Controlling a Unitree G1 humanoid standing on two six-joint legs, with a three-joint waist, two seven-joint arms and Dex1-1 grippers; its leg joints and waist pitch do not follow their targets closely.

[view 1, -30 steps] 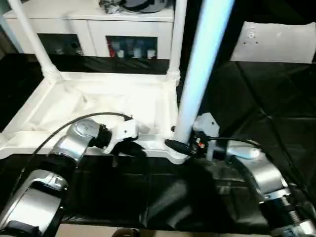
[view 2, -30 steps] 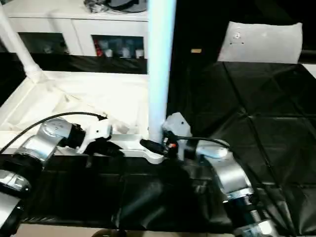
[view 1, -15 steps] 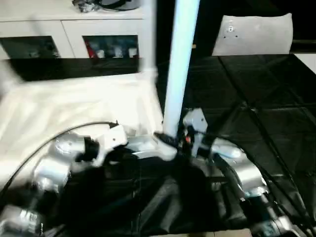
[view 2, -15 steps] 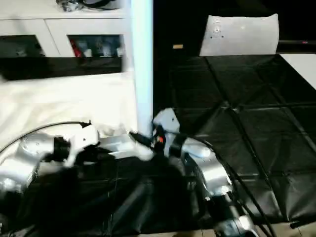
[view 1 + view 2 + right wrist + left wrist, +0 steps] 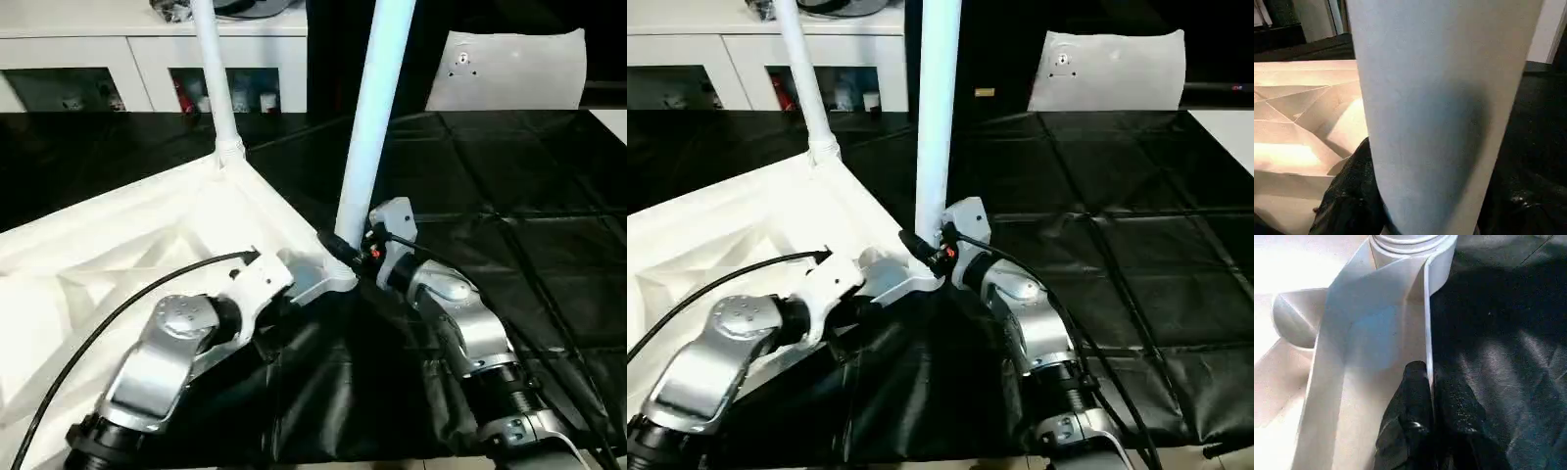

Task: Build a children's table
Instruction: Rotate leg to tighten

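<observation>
Left eye view looks down on a white plastic table top [image 5: 118, 245] lying upside down on black sheeting [image 5: 509, 196], its ribbed underside facing up. Two white legs stand upright in its corner sockets: the near leg [image 5: 377, 108] at the corner closest to the robot's arms, and the far leg [image 5: 217, 78] at the corner further back. The top sits skewed, with the near corner pointing toward the right arm.

The left hand [image 5: 1430, 396] is closed on the thin rim of the table top, one black finger on each side of the edge, just beside the near corner socket [image 5: 1410, 249]. The right hand [image 5: 345, 257] grips the near leg low down, right above its socket; in the right wrist view the leg fills the space between the black fingers [image 5: 1347, 196].

Behind the table top stands a white cabinet [image 5: 147, 49] with glass-fronted compartments holding small items. A white panel [image 5: 509, 69] leans upright at the back right, well apart from the table
</observation>
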